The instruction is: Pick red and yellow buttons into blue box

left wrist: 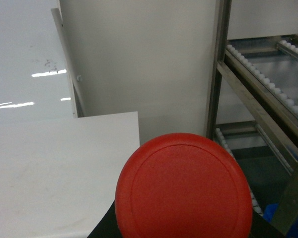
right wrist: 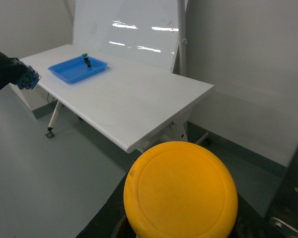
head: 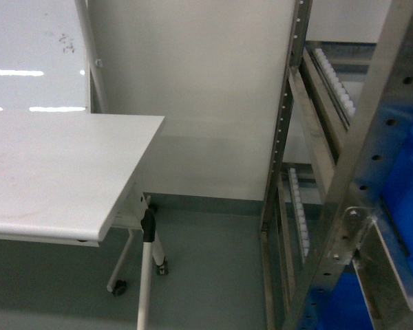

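Note:
The red button (left wrist: 184,188) fills the bottom of the left wrist view, its round cap facing the camera, with my left gripper (left wrist: 184,234) shut on its base; only dark jaw edges show beside the cap. The yellow button (right wrist: 181,191) sits the same way in my right gripper (right wrist: 181,234), which is shut on it. A blue box (head: 407,185) shows behind the metal rack posts at the right of the head view. Neither gripper appears in the head view.
A white table (head: 55,172) on castors stands at the left, a metal roller rack (head: 316,158) at the right, grey floor between. On the table lies a shallow blue tray (right wrist: 77,69) with a green-capped button (right wrist: 85,58). My left gripper reaches in at the left edge of the right wrist view.

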Robot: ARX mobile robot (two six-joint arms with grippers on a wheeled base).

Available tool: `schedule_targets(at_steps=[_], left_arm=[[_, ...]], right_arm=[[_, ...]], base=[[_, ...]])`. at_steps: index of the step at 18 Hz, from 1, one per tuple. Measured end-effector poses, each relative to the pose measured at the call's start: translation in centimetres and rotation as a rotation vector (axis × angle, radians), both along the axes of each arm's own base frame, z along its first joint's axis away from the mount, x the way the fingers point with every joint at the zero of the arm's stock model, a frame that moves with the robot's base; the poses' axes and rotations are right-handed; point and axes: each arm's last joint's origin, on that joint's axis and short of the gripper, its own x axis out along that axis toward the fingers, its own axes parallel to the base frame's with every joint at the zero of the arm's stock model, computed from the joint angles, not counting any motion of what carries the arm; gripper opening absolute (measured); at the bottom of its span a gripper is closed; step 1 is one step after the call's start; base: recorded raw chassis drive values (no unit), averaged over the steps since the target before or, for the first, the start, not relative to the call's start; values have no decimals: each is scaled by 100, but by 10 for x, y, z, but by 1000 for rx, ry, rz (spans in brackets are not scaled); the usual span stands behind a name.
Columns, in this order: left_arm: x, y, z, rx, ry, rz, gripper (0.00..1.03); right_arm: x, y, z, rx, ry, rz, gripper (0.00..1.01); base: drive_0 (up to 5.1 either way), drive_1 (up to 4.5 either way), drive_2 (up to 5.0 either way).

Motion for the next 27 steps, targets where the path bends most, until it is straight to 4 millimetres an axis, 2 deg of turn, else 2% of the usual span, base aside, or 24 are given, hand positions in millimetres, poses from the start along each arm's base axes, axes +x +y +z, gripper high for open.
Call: schedule_targets(at_steps=[27], left_arm=[[0, 0, 0, 0, -1, -1, 24]], right_arm=[[-1, 0, 0, 0, -2, -2, 29]], base=[[495, -256, -210]])
